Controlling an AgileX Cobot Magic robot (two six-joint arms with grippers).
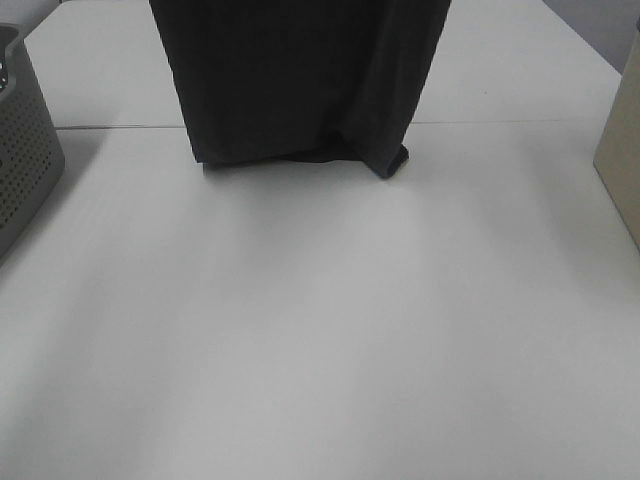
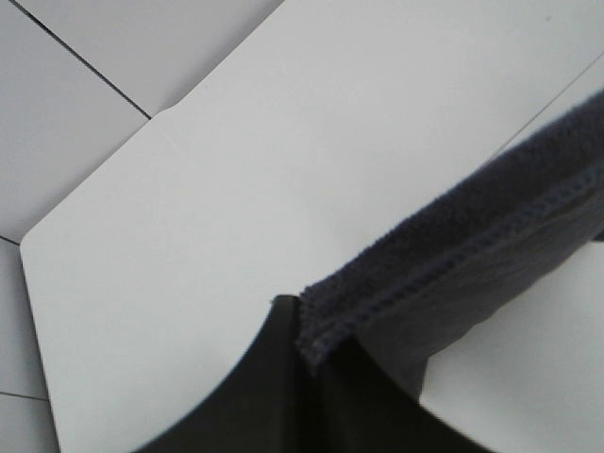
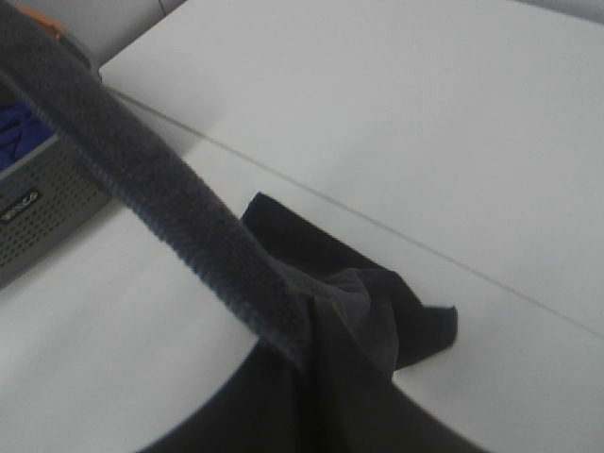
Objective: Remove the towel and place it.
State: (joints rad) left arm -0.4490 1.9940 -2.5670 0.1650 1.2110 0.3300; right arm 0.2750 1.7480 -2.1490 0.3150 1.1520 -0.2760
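Towel [image 2: 453, 274] hem ran closest, right past both wrist cameras. The left gripper and right gripper were out of the high view; both were closed, apparently pinching that top hem. In the high view the towel hung as a dark sheet from above the frame, its lower edge crumpled on the table [image 1: 320, 350], between the basket [image 1: 25, 170] at left and a beige box [image 1: 622, 150] at right. White lettering on the basket wall was too blurred to read.
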